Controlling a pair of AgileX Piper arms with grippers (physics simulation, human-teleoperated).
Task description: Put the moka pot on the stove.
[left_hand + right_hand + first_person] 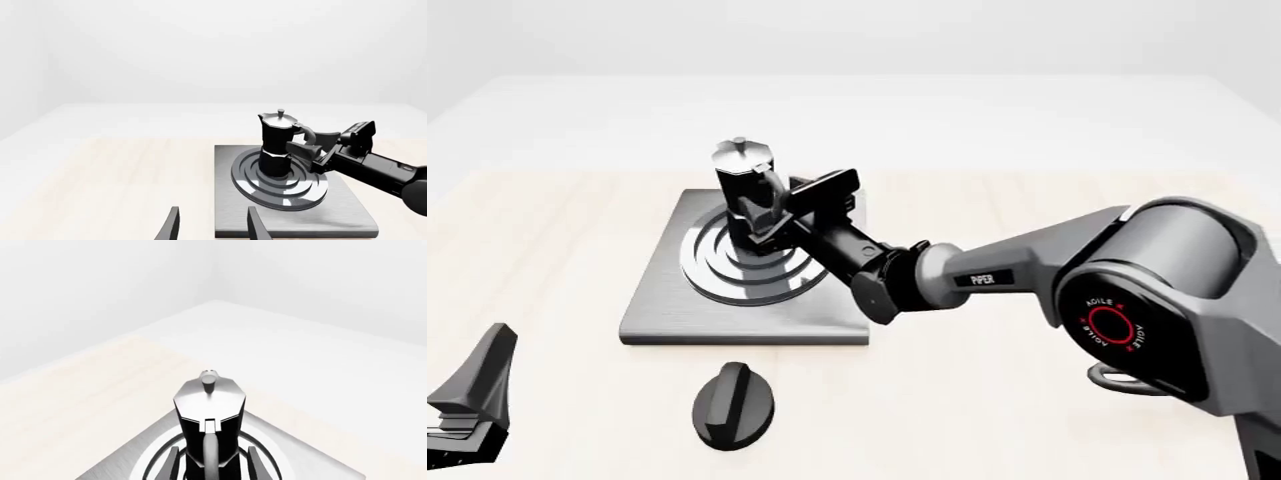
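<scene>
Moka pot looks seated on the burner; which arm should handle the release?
Right. Its tool already flanks the moka pot upright on the stove rings; the left tool sits back near the table edge.

Non-task items I can log: one black oval knob (735,404) with a raised ridge across its top, lying flat on the desk (988,400). Desk: pale wood-grain surface, with a white border at its far side.
</scene>
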